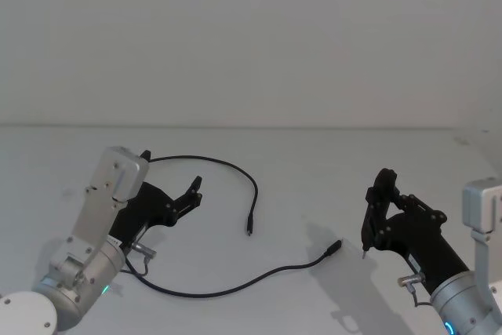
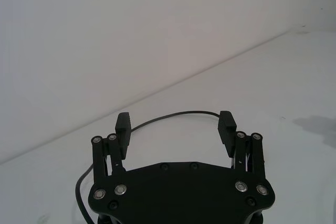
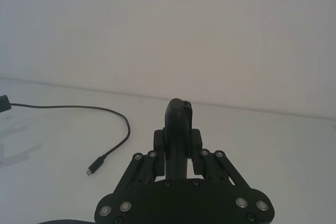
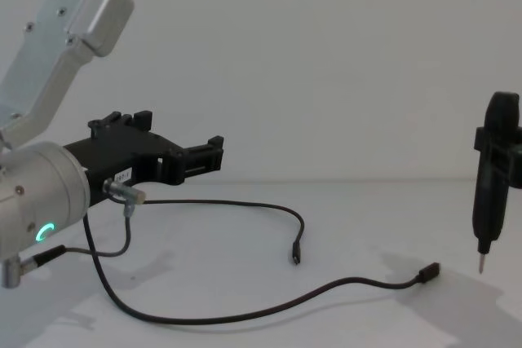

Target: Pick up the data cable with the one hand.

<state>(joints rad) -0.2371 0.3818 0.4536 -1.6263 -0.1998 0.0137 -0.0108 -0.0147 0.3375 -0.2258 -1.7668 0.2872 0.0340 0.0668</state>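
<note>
Nearest to the chest camera, at the lower left of its frame, the silver cylinder [image 4: 41, 193] of the left arm is seen large. A green ring light [image 4: 45, 232] is set in it, and a short grey wire [image 4: 128, 226] hangs at the wrist. From it the left gripper [image 4: 181, 138] is held level above the table [image 4: 367, 218], its two flat black fingers spread wide apart and clamped on nothing. In the left wrist view the gripper [image 2: 175, 121] is shown with both pads [image 2: 227, 124] clear of the data cable [image 2: 178, 113], which lies on the table beyond them. In the head view the left gripper [image 1: 170, 171] is found at centre left, over the cable's far loop.

The data cable [image 1: 204, 294] is laid loose on the white table [image 1: 78, 154]. From under the left gripper it is curved toward mid-frame and ended in one plug [image 1: 249, 229]. Its near run is swept along the bottom of the frame to a second plug [image 1: 333, 247], near the right gripper [image 1: 380, 202].

The right gripper [image 4: 493, 177] is held level at the right edge of the chest frame, fingers closed around an upright black tool, apart from the cable [image 4: 245, 315]. The same fingers [image 3: 180, 114] are seen gripping the tool in the right wrist view, with the cable [image 3: 123, 124] at left.

A plain white wall [image 1: 251, 37] is seen behind the table.
</note>
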